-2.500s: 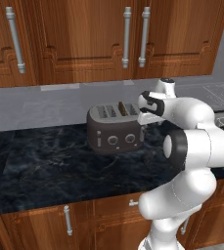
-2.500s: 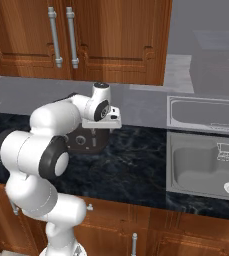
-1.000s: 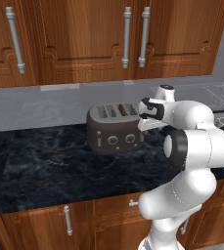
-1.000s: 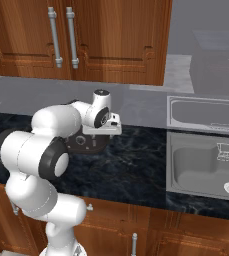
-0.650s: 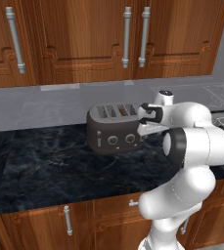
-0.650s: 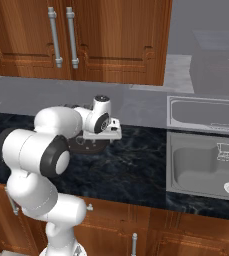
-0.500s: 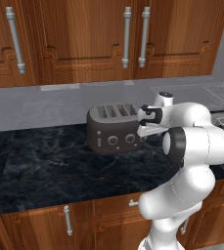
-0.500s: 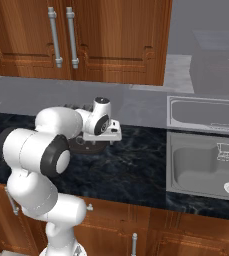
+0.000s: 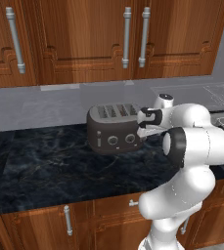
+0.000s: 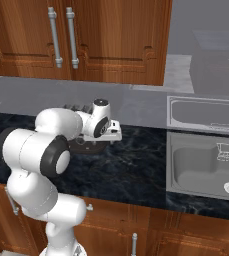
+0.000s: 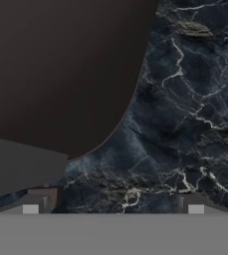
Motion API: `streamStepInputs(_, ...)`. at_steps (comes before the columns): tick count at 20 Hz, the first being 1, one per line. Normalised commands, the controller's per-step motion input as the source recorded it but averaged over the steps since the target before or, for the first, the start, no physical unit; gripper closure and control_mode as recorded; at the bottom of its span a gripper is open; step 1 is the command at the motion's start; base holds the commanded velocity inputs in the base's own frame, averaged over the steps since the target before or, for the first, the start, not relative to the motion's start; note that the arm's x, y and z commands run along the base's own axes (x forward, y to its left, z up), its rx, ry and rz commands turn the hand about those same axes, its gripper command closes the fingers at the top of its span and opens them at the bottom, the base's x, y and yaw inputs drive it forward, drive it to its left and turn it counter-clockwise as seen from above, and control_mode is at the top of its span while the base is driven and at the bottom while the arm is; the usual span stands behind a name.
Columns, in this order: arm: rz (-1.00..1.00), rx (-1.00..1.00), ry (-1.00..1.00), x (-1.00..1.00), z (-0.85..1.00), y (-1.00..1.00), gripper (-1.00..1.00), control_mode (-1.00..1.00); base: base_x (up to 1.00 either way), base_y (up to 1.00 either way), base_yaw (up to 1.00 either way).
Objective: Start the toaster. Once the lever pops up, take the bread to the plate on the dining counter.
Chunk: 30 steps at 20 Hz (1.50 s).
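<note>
The hand (image 9: 144, 125), spread open, sits beside the toaster (image 9: 114, 128), whose slots the left base view shows.

Left base view: behind arm, looks forward-down at toaster (image 9: 114, 128), frame centre, wall cabinets (image 9: 108, 39) across top. Right base view: opposite side, same counter (image 10: 136, 165), sink (image 10: 206, 160) at right. Hand view: very close, toaster side (image 11: 60, 69) upper left, counter right

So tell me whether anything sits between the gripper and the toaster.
Nothing visible does. The gripper, jaws open, sits right at the toaster's right end above the black counter; the hand view shows the toaster's dark side directly ahead with no object before it.
</note>
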Motion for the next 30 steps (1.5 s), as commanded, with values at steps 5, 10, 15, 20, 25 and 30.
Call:
streamStepInputs(5,0.00,0.01,-0.03,-0.06,-0.03,-0.03,-1.00,-1.00,0.00,0.00,0.00)
streamStepInputs(10,0.00,0.03,0.00,-0.01,0.14,-0.04,-1.00,-1.00,0.00,0.00,0.00)
streamStepInputs(15,0.00,0.04,-0.03,0.00,0.40,-0.01,-1.00,-1.00,0.00,0.00,0.00)
streamStepInputs(20,0.00,0.06,-0.04,0.00,0.59,0.00,-1.00,-1.00,0.00,0.00,0.00)
streamStepInputs(25,0.00,0.03,-0.10,0.00,0.37,0.03,-1.00,-1.00,0.00,0.00,0.00)
streamStepInputs(30,-0.04,0.00,-0.23,-0.02,0.30,0.15,-1.00,-1.00,0.00,0.00,0.00)
